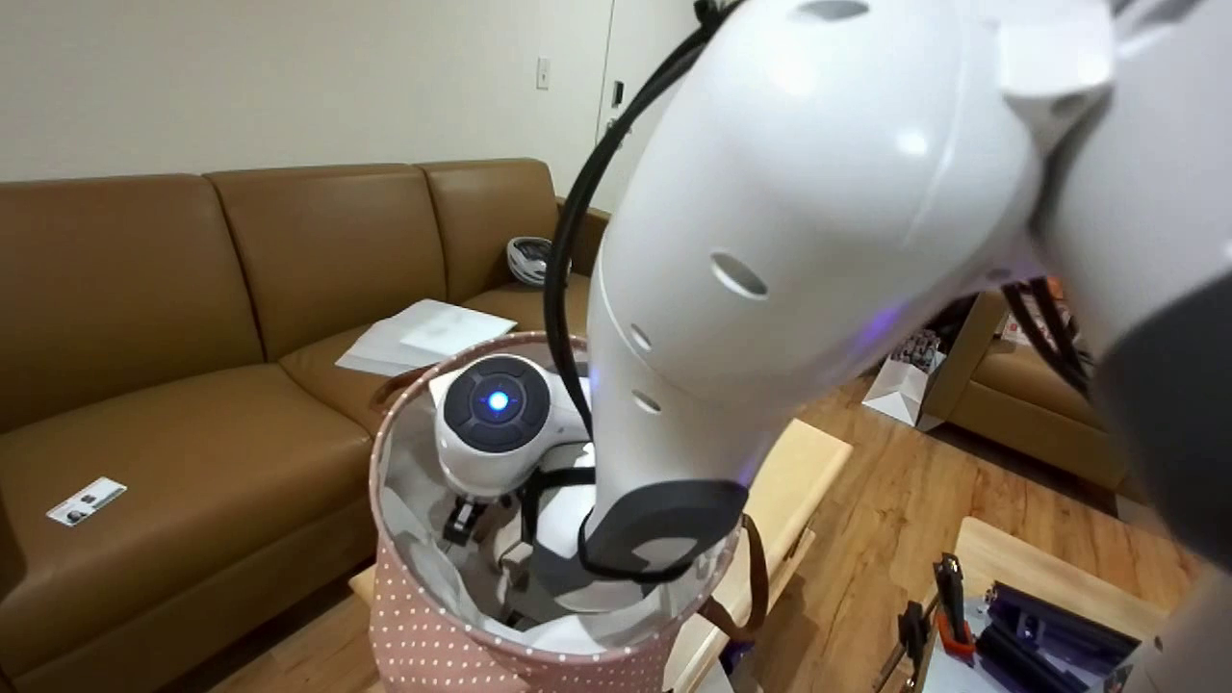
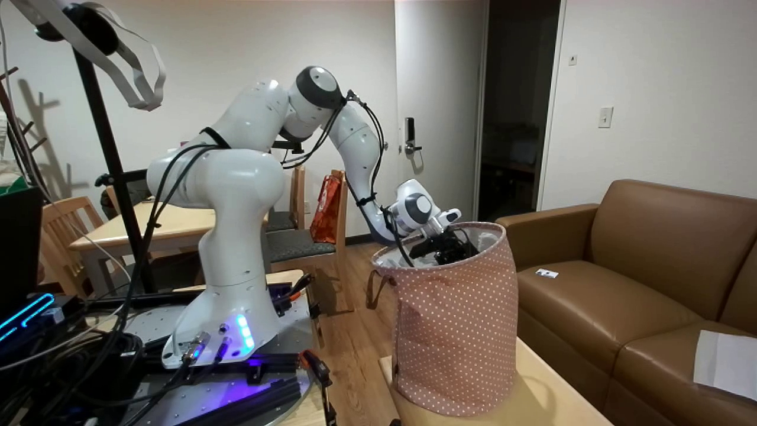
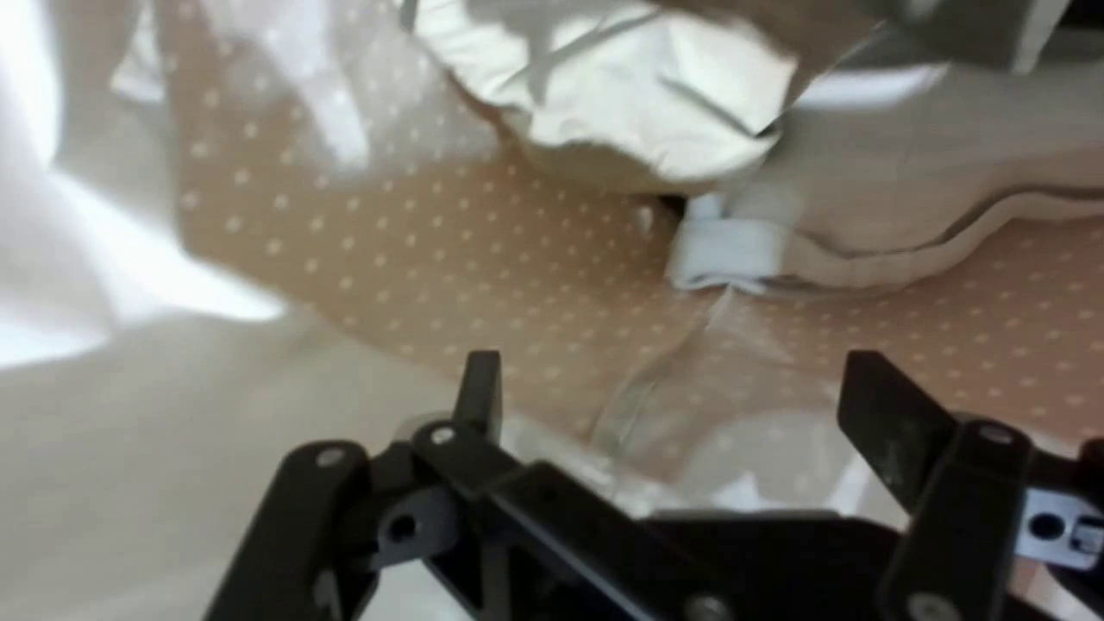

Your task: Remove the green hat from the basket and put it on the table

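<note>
The pink white-dotted basket (image 1: 433, 640) stands upright on the pale wood table (image 1: 804, 462). Both also show in an exterior view, the basket (image 2: 455, 337) and the table (image 2: 538, 396). My gripper (image 3: 668, 379) is open, with nothing between its fingers. It reaches down inside the basket, below the rim. In the wrist view a cream crumpled cloth (image 3: 647, 95) lies ahead of the fingertips, apart from them. A beige cloth edge (image 3: 914, 259) lies to its right. A dark grey patch shows at the top right corner, too unclear to name. I cannot make out the green hat.
A brown leather sofa (image 1: 192, 318) stands close beside the basket, with white paper (image 1: 423, 337), a card (image 1: 87, 500) and a helmet (image 1: 529, 260) on it. The basket's rim surrounds my wrist. A brown strap handle (image 1: 756, 577) hangs at the rim. Tools (image 1: 1039, 635) lie near the robot base.
</note>
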Robot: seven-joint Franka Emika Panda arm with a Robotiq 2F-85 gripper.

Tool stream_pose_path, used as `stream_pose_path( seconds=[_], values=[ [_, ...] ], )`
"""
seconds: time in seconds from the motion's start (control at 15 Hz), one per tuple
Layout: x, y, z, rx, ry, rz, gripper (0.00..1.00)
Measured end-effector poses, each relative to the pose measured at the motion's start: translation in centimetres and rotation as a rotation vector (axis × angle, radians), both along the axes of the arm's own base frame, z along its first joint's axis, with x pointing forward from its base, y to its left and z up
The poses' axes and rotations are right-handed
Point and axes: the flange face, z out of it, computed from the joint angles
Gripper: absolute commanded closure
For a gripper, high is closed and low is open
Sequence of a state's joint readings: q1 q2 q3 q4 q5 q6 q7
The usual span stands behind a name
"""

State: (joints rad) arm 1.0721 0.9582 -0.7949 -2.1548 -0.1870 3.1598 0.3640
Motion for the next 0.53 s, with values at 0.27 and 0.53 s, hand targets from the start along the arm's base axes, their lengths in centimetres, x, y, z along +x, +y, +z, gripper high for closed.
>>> stream_pose_path(
  seconds=[0.27, 0.53],
  values=[
    [0.6, -0.1, 4.0, -0.062, -0.131, -0.006, 0.00],
    [-0.4, -1.4, 3.6, -0.099, -0.106, -0.006, 0.00]
  ],
)
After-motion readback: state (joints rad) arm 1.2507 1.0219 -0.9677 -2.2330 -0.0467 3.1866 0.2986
